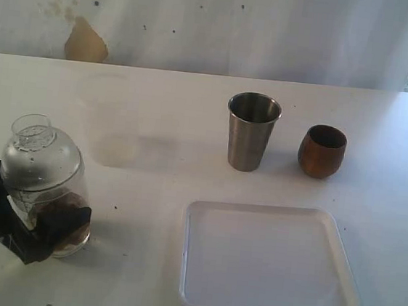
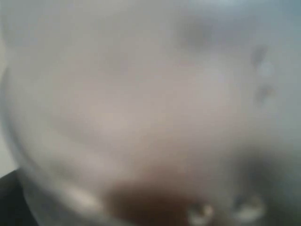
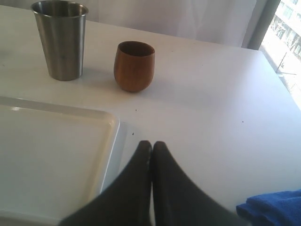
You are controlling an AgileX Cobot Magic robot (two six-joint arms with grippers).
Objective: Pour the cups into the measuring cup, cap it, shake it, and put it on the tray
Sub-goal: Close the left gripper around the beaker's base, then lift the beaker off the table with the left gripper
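The measuring cup (image 1: 43, 180) is at the near left, capped with its clear dome lid (image 1: 36, 141) and leaning slightly, brown contents (image 1: 76, 205) at its bottom. My left gripper (image 1: 51, 221) is open round its lower part. In the left wrist view the cup (image 2: 141, 117) is a blur filling the frame. The steel tumbler (image 1: 251, 132) (image 3: 61, 40) and the wooden cup (image 1: 322, 151) (image 3: 134, 66) stand upright behind the white tray (image 1: 266, 258) (image 3: 56, 155). My right gripper (image 3: 151, 146) is shut and empty beside the tray's edge; the exterior view does not show it.
A blue cloth (image 3: 275, 209) lies on the table close to my right gripper. A pale, see-through cup stands on the table behind the measuring cup. The white backdrop has a tan stain (image 1: 86, 42).
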